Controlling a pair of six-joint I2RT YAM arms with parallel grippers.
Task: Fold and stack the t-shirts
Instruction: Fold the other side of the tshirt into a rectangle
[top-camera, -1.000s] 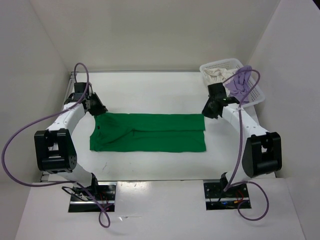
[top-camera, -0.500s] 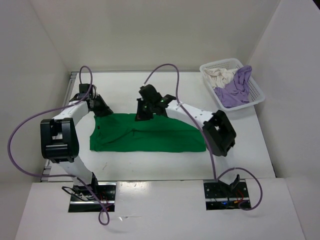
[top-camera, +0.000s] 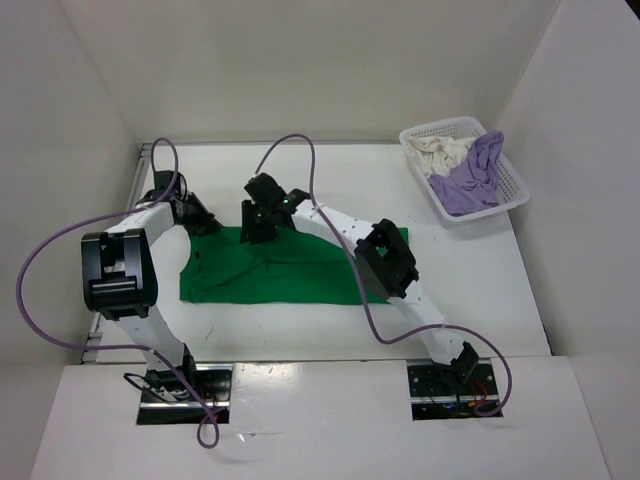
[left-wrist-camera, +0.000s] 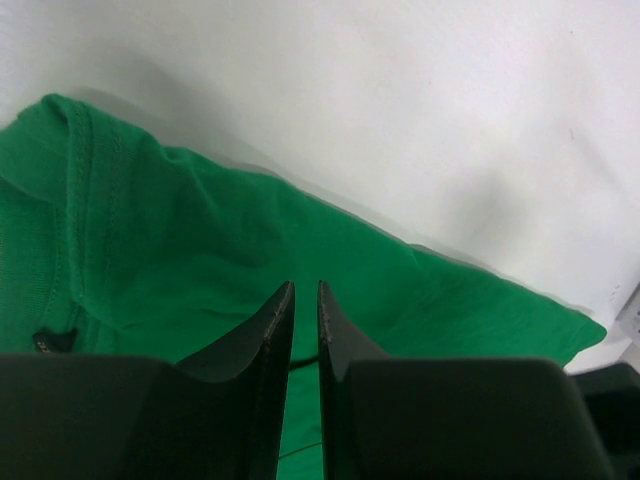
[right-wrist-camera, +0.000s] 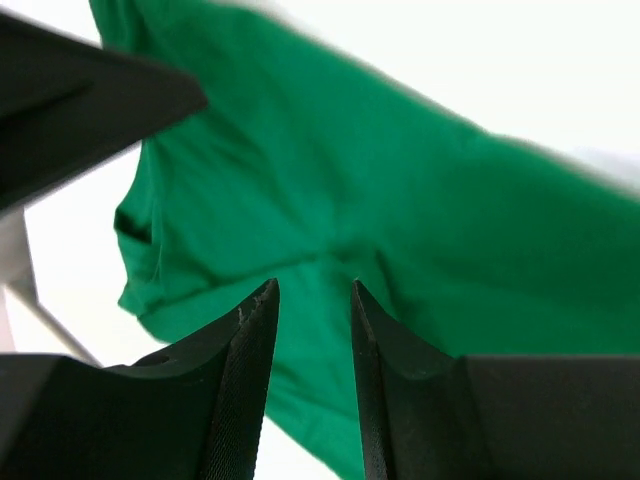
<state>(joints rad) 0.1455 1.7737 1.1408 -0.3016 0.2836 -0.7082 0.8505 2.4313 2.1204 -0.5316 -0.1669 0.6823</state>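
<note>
The bright green t-shirt (top-camera: 290, 282) lies flat across the table as a long folded band, collar end to the left. My left gripper (top-camera: 207, 226) sits on its far left corner. In the left wrist view its jaws (left-wrist-camera: 305, 285) are almost together on the green cloth (left-wrist-camera: 200, 230), which fills the thin slit between them. My right gripper (top-camera: 256, 228) reaches across to the shirt's far edge. In the right wrist view it (right-wrist-camera: 312, 285) stands open just above the cloth (right-wrist-camera: 400, 200), holding nothing. The lavender t-shirt (top-camera: 470, 182) and the cream t-shirt (top-camera: 438, 150) lie crumpled in the basket.
The white mesh basket (top-camera: 440, 130) stands at the back right corner. My right arm's elbow (top-camera: 386, 260) hangs over the green shirt's right end and hides it. White walls enclose the table on three sides.
The right arm swung from the shirt's right end across to its far left part; its jaws closed on the way and have opened. The left gripper stayed at the corner.
</note>
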